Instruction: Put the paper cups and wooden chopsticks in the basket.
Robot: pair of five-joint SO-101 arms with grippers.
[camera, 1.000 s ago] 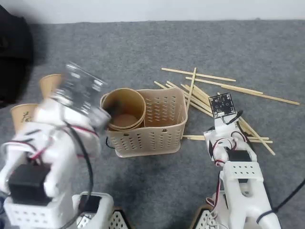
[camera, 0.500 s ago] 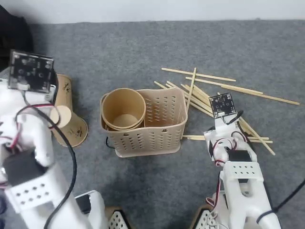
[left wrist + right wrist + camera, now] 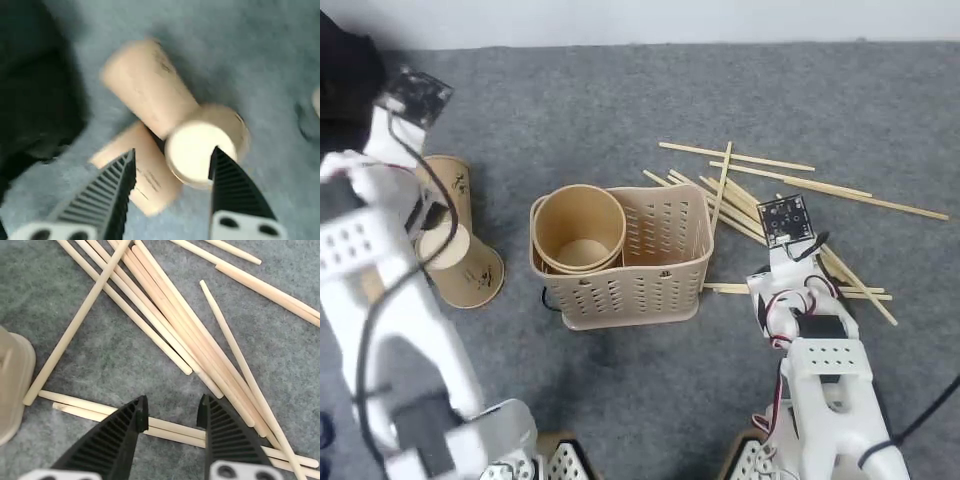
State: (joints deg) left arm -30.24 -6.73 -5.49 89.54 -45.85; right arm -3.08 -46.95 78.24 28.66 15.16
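Note:
Several paper cups (image 3: 200, 150) lie on their sides on the grey carpet, left of the basket (image 3: 660, 275). My left gripper (image 3: 172, 170) hangs open just above them, one cup's white bottom showing between its fingers (image 3: 117, 192). In the high view these cups (image 3: 460, 262) lie beside the left arm (image 3: 370, 250). A stacked paper cup (image 3: 580, 228) stands in the left half of the basket. Wooden chopsticks (image 3: 790, 190) lie scattered right of the basket. My right gripper (image 3: 172, 407) is open low over the chopsticks (image 3: 170, 325), holding nothing.
A black object (image 3: 345, 70) lies at the far left edge, close to the cups. Bare grey carpet stretches behind the basket and in front of it. The basket's corner (image 3: 12, 375) sits close beside the right gripper.
The left arm has swung from beside the basket out to the left and now stands over the loose cups, which lie toppled. The right arm has not moved.

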